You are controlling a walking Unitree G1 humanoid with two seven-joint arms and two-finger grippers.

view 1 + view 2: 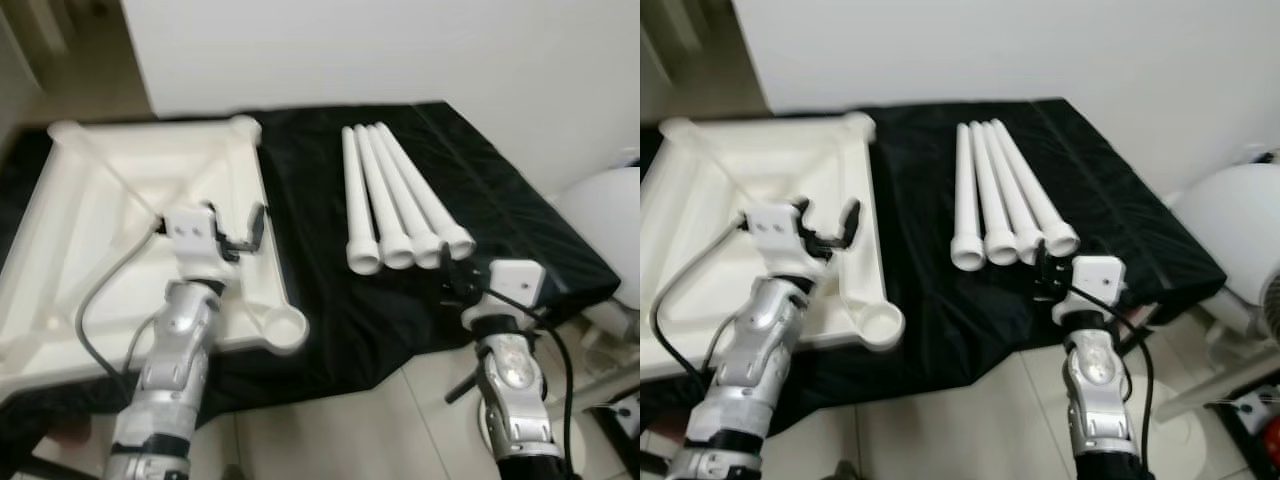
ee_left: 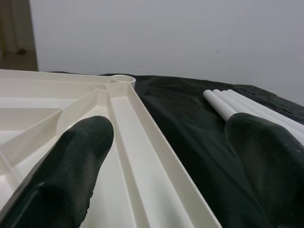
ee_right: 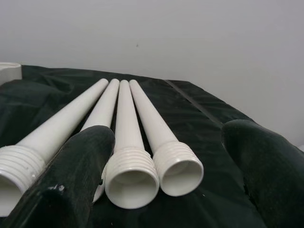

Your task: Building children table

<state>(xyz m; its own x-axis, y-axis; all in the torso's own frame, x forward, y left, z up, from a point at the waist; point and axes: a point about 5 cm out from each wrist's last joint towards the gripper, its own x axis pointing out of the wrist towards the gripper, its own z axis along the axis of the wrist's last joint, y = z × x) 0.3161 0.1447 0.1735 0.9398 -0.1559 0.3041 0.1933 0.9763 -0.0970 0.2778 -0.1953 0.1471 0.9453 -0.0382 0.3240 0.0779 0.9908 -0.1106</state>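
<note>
A white plastic tabletop [image 1: 120, 170] lies upside down on the left of the black cloth, ribs up, with a round socket [image 1: 284, 326] at its near right corner. Several white legs [image 1: 395, 195] lie side by side to its right, threaded ends toward me. My left gripper [image 1: 240, 228] hovers open over the tabletop's right rim; its fingers [image 2: 71, 171] straddle that rim. My right gripper [image 1: 458, 275] is open just in front of the legs' threaded ends [image 3: 137, 178], level with them, holding nothing.
The black cloth [image 1: 320, 170] covers a low surface and hangs over its front edge. Tiled floor [image 1: 330, 420] lies below. A white rounded object [image 1: 600, 220] stands at the right. A white wall [image 1: 400, 50] runs behind.
</note>
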